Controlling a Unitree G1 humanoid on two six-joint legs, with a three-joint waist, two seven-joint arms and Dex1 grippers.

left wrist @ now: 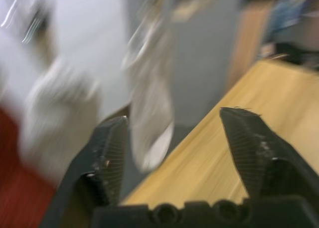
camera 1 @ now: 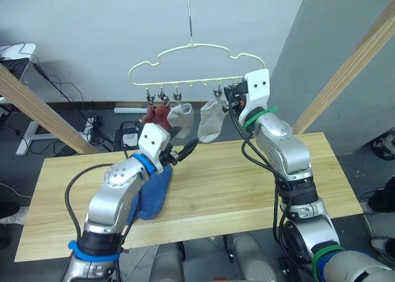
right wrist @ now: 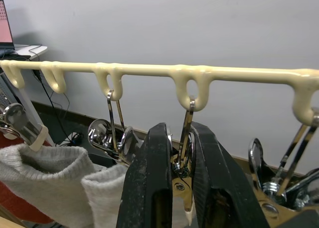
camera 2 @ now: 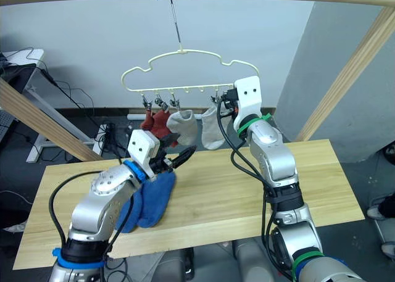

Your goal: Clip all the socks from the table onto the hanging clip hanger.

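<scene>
A metal clip [right wrist: 185,153] on the pale-yellow clip hanger [camera 1: 191,63] is pinched by the right gripper [right wrist: 179,153], while the left gripper [left wrist: 174,148], fingers spread, is held above blue socks [camera 2: 148,199] on the table [camera 1: 234,183].

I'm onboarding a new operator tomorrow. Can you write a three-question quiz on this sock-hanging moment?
1. True or false: the right pincer is shut on a metal clip of the clip hanger.
2. Which socks lie on the table?
A. blue
B. grey
C. red
3. Fill in: the left pincer is ____, holding nothing.

Key:
1. True; its fingers squeeze a clip under the yellow bar.
2. A; the blue socks lie by the left arm, while the grey socks and red socks hang clipped.
3. Open.
</scene>
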